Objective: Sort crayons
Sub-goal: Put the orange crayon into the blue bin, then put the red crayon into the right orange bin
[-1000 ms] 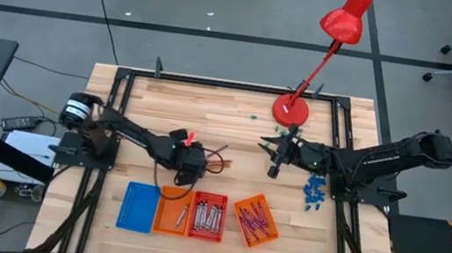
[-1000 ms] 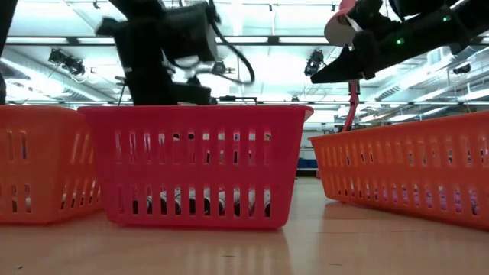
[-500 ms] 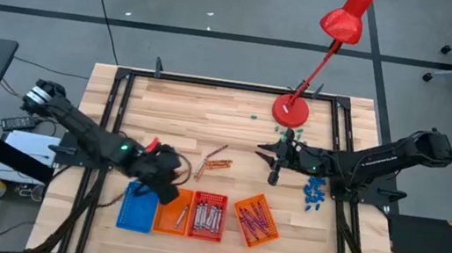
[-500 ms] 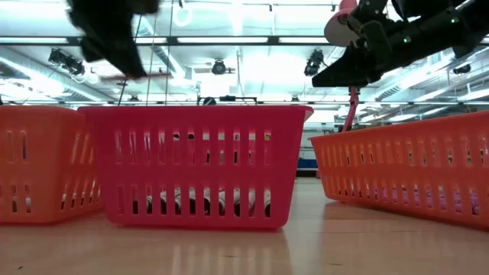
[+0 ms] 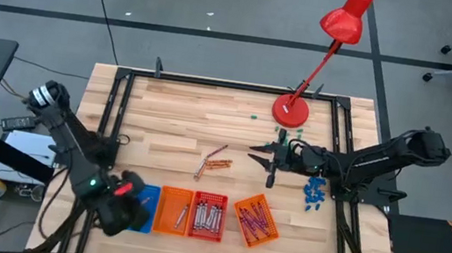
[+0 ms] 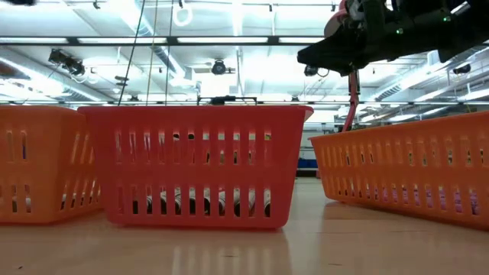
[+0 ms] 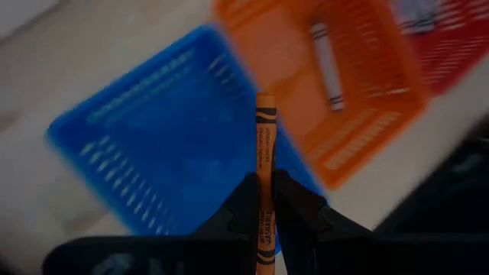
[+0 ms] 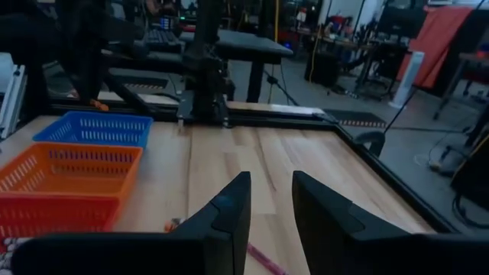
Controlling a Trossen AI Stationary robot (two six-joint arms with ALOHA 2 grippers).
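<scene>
Left gripper [image 7: 263,200] clamped on orange crayon [image 7: 264,149], long axis pointing out past fingertips, over blue basket [image 7: 153,153]; orange basket [image 7: 344,84] just beside. Right gripper [image 8: 270,200] parted, empty.

1. Four baskets [image 5: 193,213] stand in a row along the table's 6 o'clock edge, leaving little passage between them.
2. The red lamp [image 5: 291,109] blocks the 1 o'clock area.
3. Bare wood [image 5: 183,116] lies open toward 11 o'clock.
4. Blue bits [image 5: 314,192] clutter 4 o'clock.
</scene>
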